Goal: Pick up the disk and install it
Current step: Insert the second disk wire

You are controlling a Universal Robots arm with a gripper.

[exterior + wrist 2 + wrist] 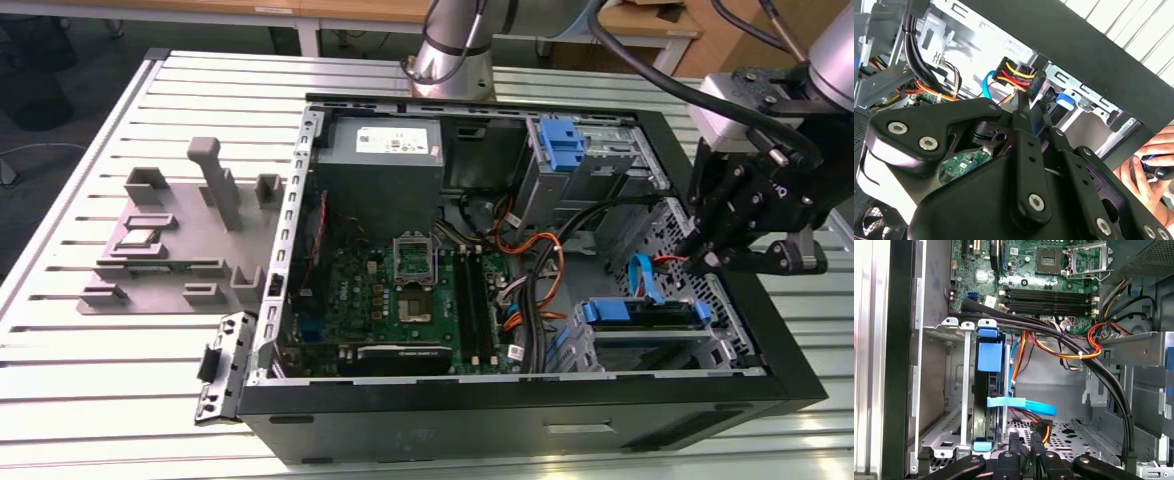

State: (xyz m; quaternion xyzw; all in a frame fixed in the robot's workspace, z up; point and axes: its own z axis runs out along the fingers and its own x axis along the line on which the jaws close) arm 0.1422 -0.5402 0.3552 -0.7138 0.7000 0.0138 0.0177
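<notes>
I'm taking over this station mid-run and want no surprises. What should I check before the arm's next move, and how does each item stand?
1. Disk in the drive cage: ok, it stands in the cage in the first wrist view.
2. Gripper empty: cannot tell.
3. Gripper position: ok, over the case's drive corner in the exterior view.
4. Cables away from gripper: not ok, black and orange bundles run close by.
5. Blue cable at the disk: cannot tell whether plugged.
6. Area free of people: not ok, a hand is beside the case.
</notes>
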